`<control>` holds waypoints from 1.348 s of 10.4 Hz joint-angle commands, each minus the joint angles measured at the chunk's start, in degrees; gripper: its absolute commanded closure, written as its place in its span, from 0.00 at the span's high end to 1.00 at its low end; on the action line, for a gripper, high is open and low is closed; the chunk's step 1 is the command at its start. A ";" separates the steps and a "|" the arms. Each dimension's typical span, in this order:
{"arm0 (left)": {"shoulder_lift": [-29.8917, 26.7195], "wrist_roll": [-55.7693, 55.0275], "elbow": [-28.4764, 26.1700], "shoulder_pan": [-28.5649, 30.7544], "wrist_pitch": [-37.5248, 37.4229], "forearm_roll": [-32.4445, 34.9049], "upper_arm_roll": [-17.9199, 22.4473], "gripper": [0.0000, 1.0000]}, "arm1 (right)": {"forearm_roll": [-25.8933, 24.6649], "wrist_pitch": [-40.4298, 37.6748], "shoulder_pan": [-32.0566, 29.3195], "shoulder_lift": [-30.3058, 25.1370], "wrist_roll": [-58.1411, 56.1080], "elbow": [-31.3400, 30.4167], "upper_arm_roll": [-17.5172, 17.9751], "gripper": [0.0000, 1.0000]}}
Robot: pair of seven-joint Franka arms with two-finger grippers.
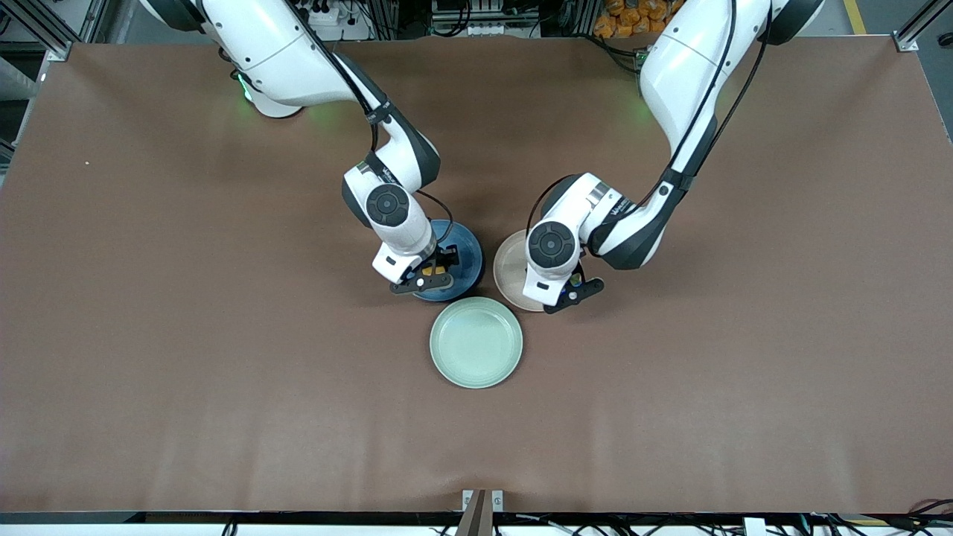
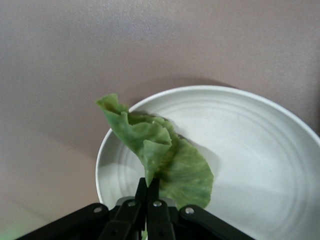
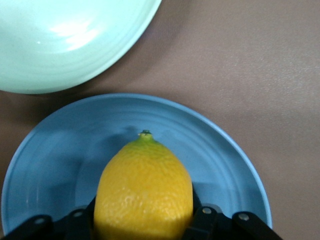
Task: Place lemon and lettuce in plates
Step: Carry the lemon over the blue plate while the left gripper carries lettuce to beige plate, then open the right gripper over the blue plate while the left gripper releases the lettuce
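My right gripper [image 1: 432, 275] is shut on the bright yellow lemon [image 1: 429, 262] over the blue plate [image 1: 465, 257]. In the right wrist view the lemon [image 3: 143, 190] sits between the fingers [image 3: 205, 216], its pointed tip toward the far rim of the blue plate [image 3: 220, 155]. My left gripper [image 1: 569, 292] is over the edge of the pale beige-pink plate [image 1: 510, 275]. In the left wrist view its fingers [image 2: 149, 187] are shut on the wrinkly green lettuce [image 2: 165, 155]. The leaf hangs over the plate [image 2: 260, 150], one end past the rim.
A pale mint-green plate [image 1: 476, 342] lies nearer the front camera, close to both other plates, and shows in the right wrist view [image 3: 65, 40]. The three plates sit together mid-table on the brown table mat [image 1: 186, 335].
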 commanded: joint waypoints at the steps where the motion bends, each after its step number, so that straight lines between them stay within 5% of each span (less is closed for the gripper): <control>1: 0.03 -0.26 1.28 -0.04 -0.75 1.48 0.10 0.33 | 0.40 -0.97 -0.72 0.35 0.85 1.21 0.19 1.00; 3: -0.23 0.96 1.46 1.10 -0.75 1.39 0.10 0.45 | 3.10 -4.80 -1.08 -0.27 0.76 2.95 0.19 1.00; 5: -0.23 0.71 1.46 0.76 -0.66 1.39 0.10 0.94 | 4.18 -18.30 -2.30 -0.27 0.58 11.27 -0.25 1.00; 6: -0.49 0.79 1.55 0.84 -0.75 1.39 0.10 1.00 | 5.40 -23.15 -3.00 -0.44 -0.81 14.45 -0.43 1.00; 14: -11.12 14.67 1.64 7.77 -1.98 2.18 0.19 1.00 | 4.80 -34.97 -13.80 -8.87 -28.21 15.72 -8.51 1.00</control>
